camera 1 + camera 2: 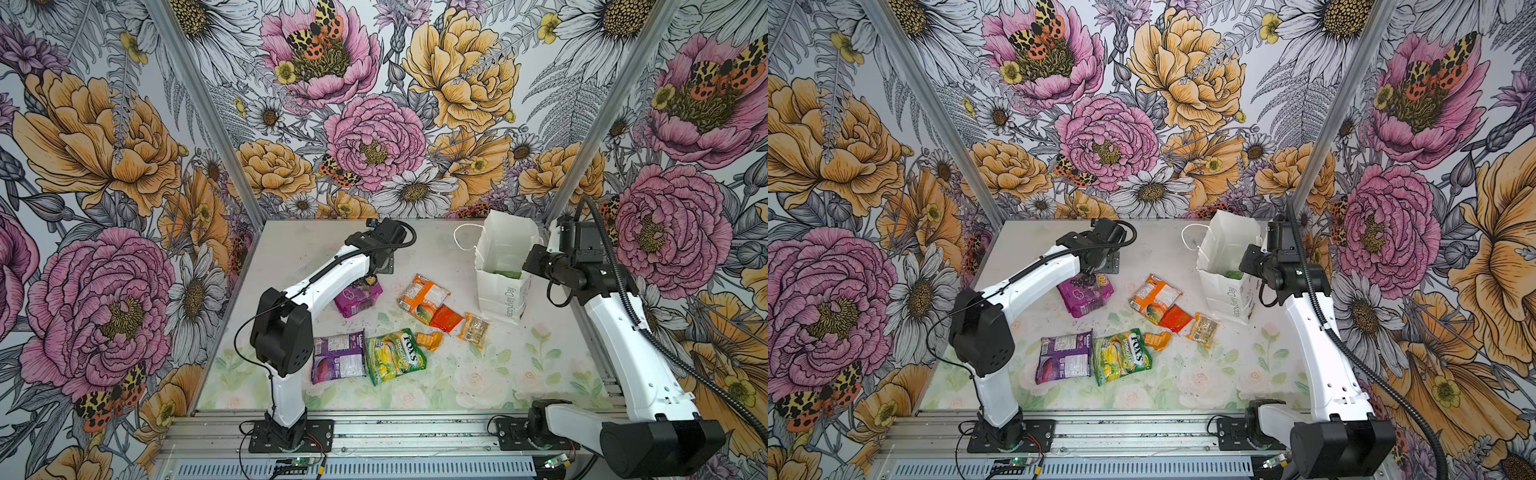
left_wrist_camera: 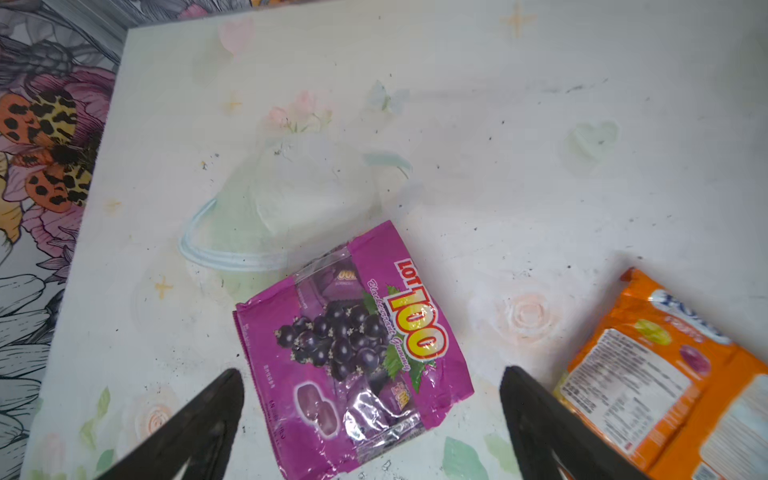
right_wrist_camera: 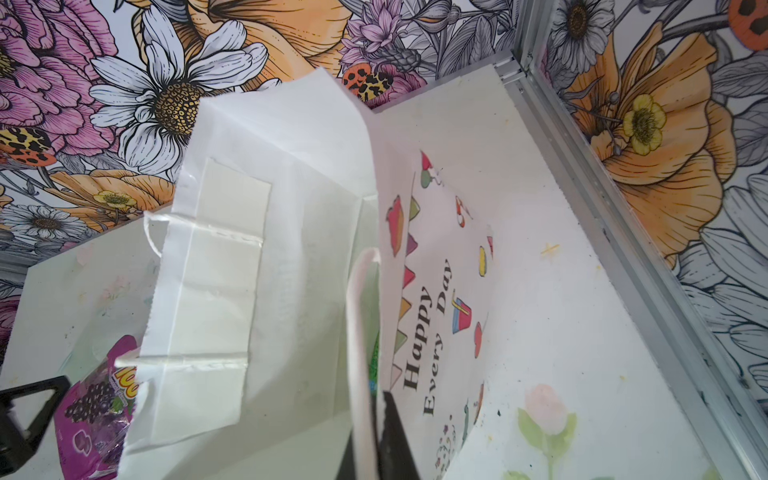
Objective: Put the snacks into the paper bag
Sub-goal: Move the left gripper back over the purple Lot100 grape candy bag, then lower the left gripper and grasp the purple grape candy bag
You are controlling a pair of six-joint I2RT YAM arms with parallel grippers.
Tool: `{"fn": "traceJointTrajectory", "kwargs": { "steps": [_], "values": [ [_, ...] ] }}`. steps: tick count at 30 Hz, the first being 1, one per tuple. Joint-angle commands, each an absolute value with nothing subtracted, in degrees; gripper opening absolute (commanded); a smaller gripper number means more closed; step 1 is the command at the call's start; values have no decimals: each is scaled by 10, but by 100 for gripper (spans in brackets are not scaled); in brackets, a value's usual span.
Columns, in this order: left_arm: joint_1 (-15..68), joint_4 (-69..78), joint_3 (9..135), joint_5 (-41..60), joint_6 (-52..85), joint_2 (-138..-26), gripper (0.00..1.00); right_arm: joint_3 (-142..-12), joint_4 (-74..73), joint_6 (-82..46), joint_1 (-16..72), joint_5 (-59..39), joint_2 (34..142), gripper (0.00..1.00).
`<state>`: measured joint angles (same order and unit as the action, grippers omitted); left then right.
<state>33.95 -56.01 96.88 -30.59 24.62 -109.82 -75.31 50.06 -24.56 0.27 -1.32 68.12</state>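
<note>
"At the front of the table [image 1: 498,374], what lies there?"

"A purple pack [image 1: 337,357] and the FOX'S pack [image 1: 395,355], side by side and touching. A small orange pack [image 1: 430,340] sits just beside them."

"And a bit further back?"

"A red pack [image 1: 445,318], a clear pack [image 1: 473,329] and an orange-white pack [image 1: 422,297], all in a bunch. They lie flat and wait."

"What is the left gripper [image 2: 370,374] up to?"

"It hangs over the grape pack [image 2: 345,353] with its fingers spread wide, one on each side. I think it wants to grab that pack next."

"Where is the bag [image 1: 500,291]?"

"At the back, on the right. It stands up with its mouth open."

"Why does it not flop shut?"

"The right gripper [image 1: 527,266] is pinched tight on the bag's edge. I think it holds the mouth open so packs can drop in. A green pack [image 1: 508,274] is in there already."
</note>
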Motion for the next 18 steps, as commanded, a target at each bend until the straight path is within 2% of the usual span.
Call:
{"fn": "traceJointTrajectory", "kwargs": {
  "steps": [1, 9, 18],
  "values": [
    [338, -576, 1009, -279, 270, -1139, 99, -744, 477, -251, 0, -22, 666, 0],
    [323, -582, 1064, -276, 306, -1231, 99, -738, 474, -247, -2, -23, 658, 0],
    [292, -564, 983, -282, 356, -1210, 99, -729, 467, -248, -1, -33, 663, 0]
  ]
}}
